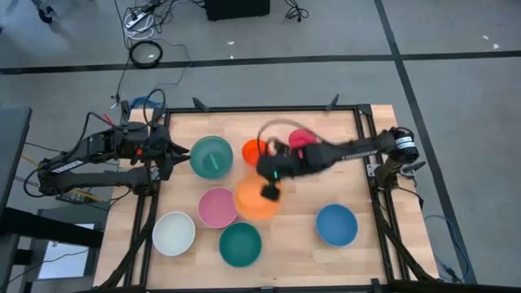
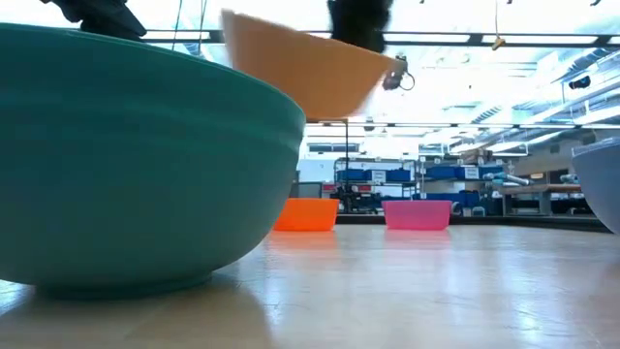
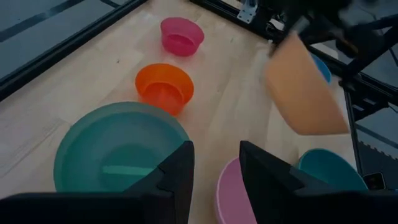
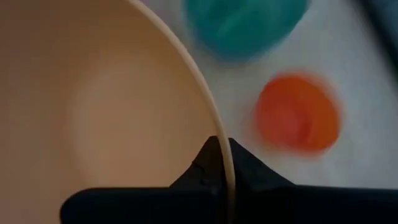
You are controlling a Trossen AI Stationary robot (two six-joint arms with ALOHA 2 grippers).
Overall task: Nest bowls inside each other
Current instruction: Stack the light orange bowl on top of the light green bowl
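Note:
My right gripper (image 4: 221, 152) is shut on the rim of a pale orange bowl (image 1: 254, 202), which hangs in the air over the table's middle, to the right of the pink bowl (image 1: 216, 207). The orange bowl (image 2: 302, 66) also shows high up in the low view. My left gripper (image 3: 215, 167) waits open at the table's left edge beside a grey-green bowl (image 1: 212, 156). Standing on their bases are a white bowl (image 1: 173, 233), a teal bowl (image 1: 240, 244), a blue bowl (image 1: 336, 225), a small red-orange bowl (image 1: 252, 150) and a small magenta bowl (image 1: 304, 138). My right gripper pinches the orange bowl's rim (image 4: 214, 124), one finger inside the bowl and one finger (image 4: 256, 173) outside its wall. It comes slanting down from the table's right side. The bowl is lifted clear of the table and tilted, its opening turned toward the gripper.
The table's black frame (image 1: 362, 130) runs round the wooden top. Bare wood lies between the blue bowl and the small magenta bowl. The teal bowl (image 2: 126, 155) fills the left of the low view.

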